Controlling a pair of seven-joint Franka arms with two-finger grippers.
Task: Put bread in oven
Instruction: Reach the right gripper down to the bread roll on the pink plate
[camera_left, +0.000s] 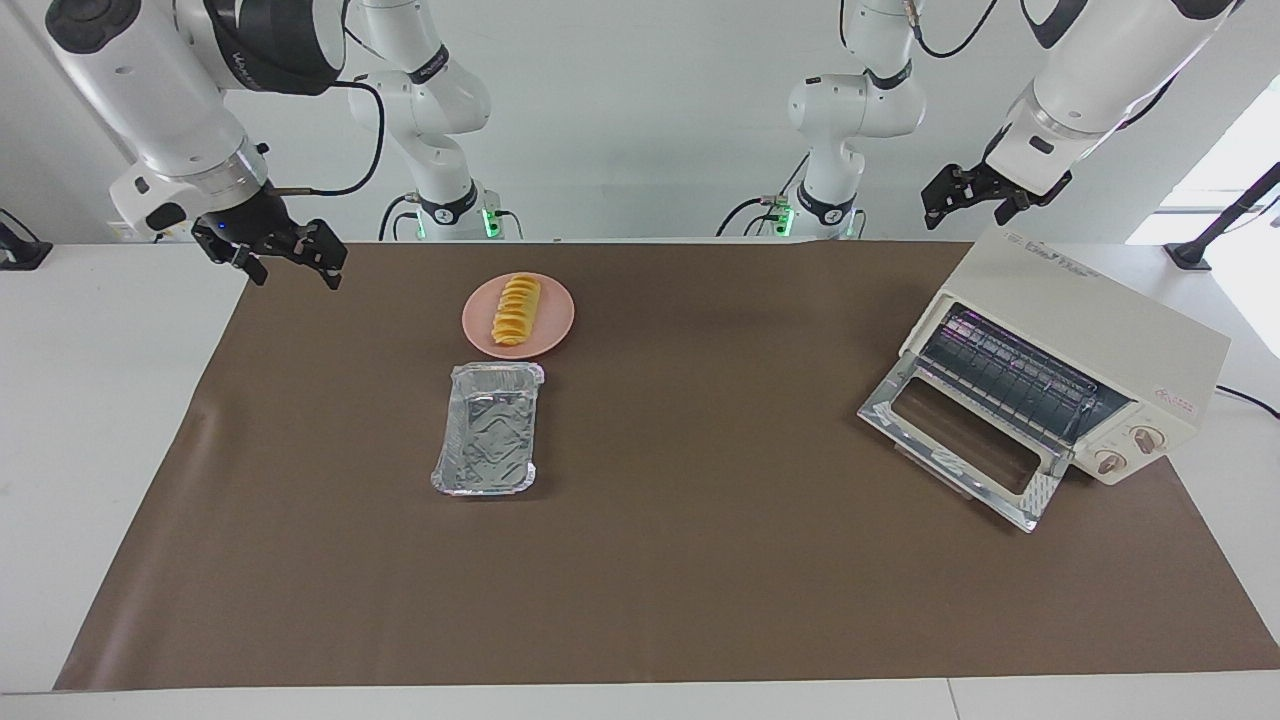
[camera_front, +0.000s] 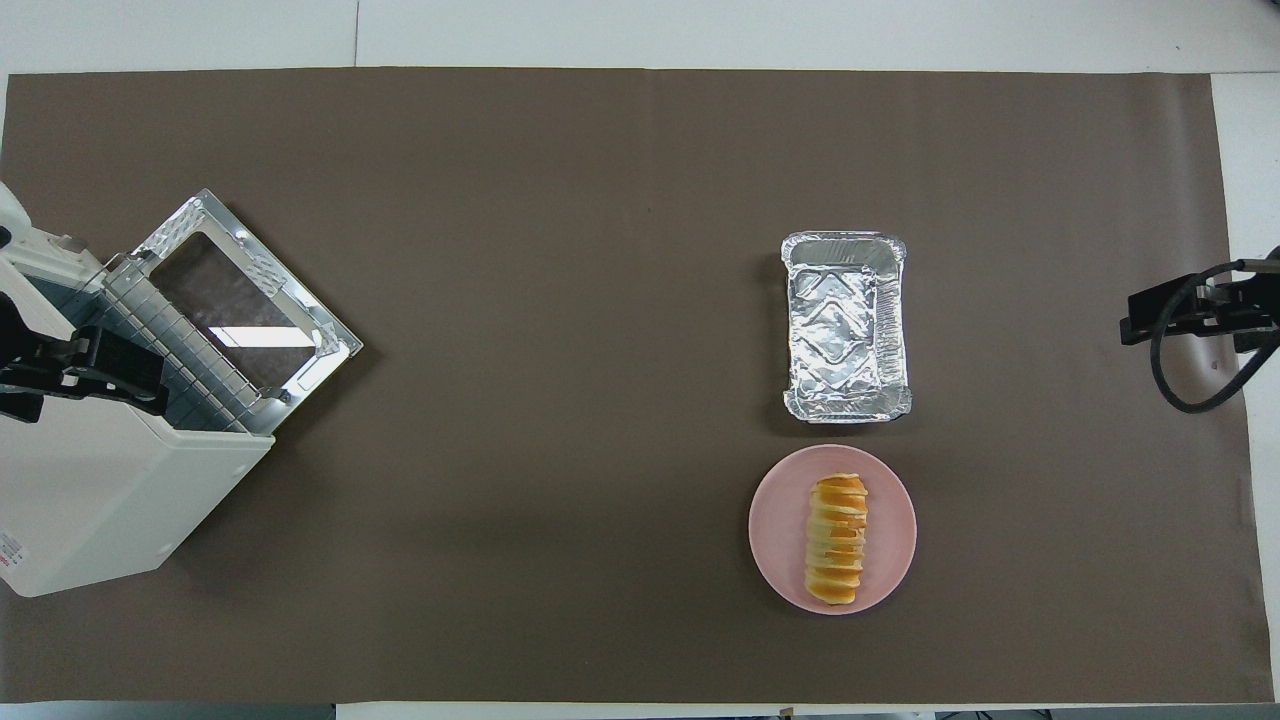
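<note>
Facing view shows the bread lying on a round pink plate on the brown mat that covers the tabletop, toward the right arm's end. A silver foil tray sits just beside the plate, farther from the robots, and holds nothing. The right gripper hangs in the air over the mat's edge at its own end, well apart from the bread, its jaws spread apart and holding nothing. The left gripper hangs above the oven, well apart from the bread; its jaws are wide open.

The oven stands at the left arm's end, turned at an angle, its glass door dropped flat onto the mat. Only the facing view shows its two knobs; both views show the wire rack running back into the cavity. The overhead view shows how the bread lies along the middle of the plate, lengthwise away from the robots, and how the left gripper covers part of the oven's opening.

Between the plate and the oven's door lies a wide bare stretch of mat.
</note>
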